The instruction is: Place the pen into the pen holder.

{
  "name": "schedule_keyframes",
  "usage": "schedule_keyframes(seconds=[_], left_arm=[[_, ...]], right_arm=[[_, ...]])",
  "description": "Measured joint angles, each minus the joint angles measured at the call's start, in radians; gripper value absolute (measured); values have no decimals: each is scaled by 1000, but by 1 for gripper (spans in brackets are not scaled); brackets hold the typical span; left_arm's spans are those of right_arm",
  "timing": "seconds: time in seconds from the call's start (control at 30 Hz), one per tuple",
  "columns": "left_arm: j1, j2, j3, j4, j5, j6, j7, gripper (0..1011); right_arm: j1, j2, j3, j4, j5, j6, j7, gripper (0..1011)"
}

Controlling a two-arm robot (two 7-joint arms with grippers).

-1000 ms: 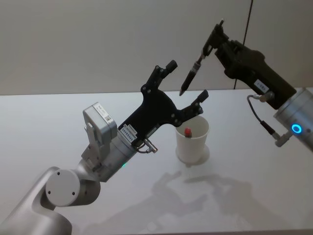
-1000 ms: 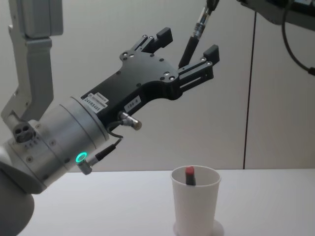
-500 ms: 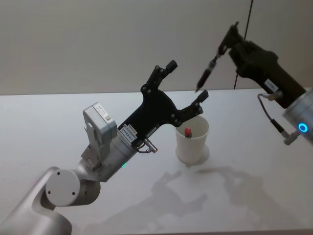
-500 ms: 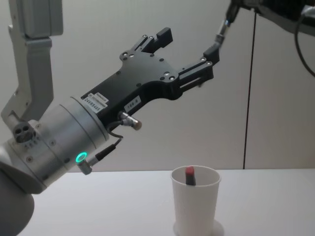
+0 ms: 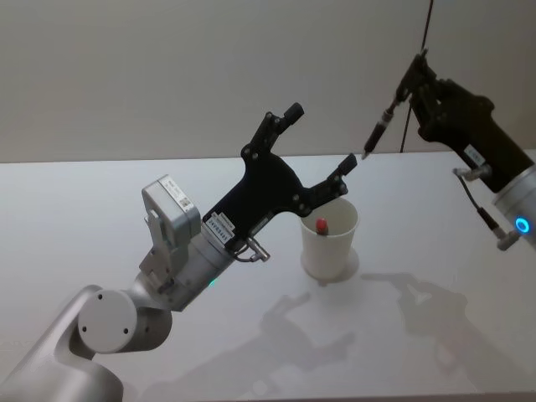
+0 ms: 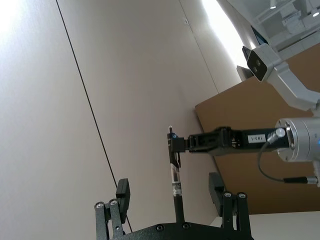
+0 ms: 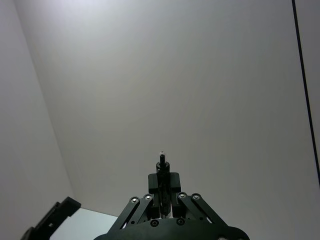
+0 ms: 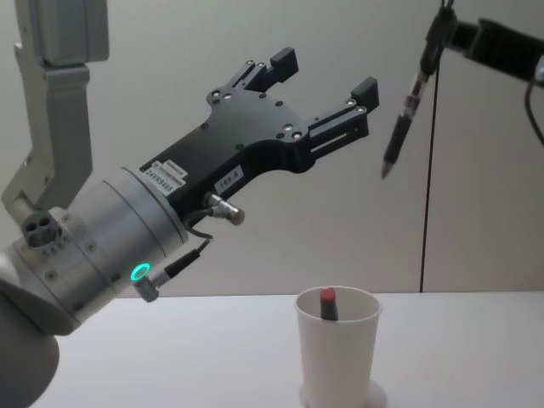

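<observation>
My right gripper (image 5: 416,77) is shut on the upper end of a dark pen (image 5: 379,131), which hangs tilted with its tip down. In the chest view the pen (image 8: 406,106) is high above the pen holder (image 8: 337,353) and a little to its right, held by the right gripper (image 8: 444,30). The pen holder (image 5: 329,244) is a white paper cup standing upright on the table with a red-tipped item (image 5: 321,224) inside. My left gripper (image 5: 320,136) stays open in the air above and left of the cup, its nearer finger (image 8: 364,90) just left of the pen's tip.
The white table (image 5: 100,201) stretches around the cup. A plain wall with a dark vertical seam (image 8: 432,204) stands behind. My left arm's body (image 5: 180,251) takes up the table's left side. The left wrist view looks up at the pen (image 6: 175,186) between its own fingers (image 6: 122,192).
My right gripper has carried the pen to the right, out from between the left gripper's fingers. The left arm and the cup have not moved.
</observation>
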Motion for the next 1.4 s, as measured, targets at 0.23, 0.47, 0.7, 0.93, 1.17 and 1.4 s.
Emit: schedule_keyframes(seconds=[0.23,0.47,0.7,0.93,1.17,1.4], left_arm=[[0,0,0,0,0,0,0,1000],[0,0,0,0,0,0,0,1000],[0,0,0,0,0,0,0,1000],[0,0,0,0,0,0,0,1000],[0,0,0,0,0,0,0,1000],[0,0,0,0,0,0,0,1000]], right_arm=[[-4,0,-10,46,-71,-66,1,112],[-4,-7,-21,98,-131,-131,6,112],[1,-15,-30,148,-163,-177,17,112],[9,-26,-38,194,-174,-216,35,112],[22,-40,-46,242,-172,-250,56,112],[46,-62,-58,306,-172,-279,72,112]])
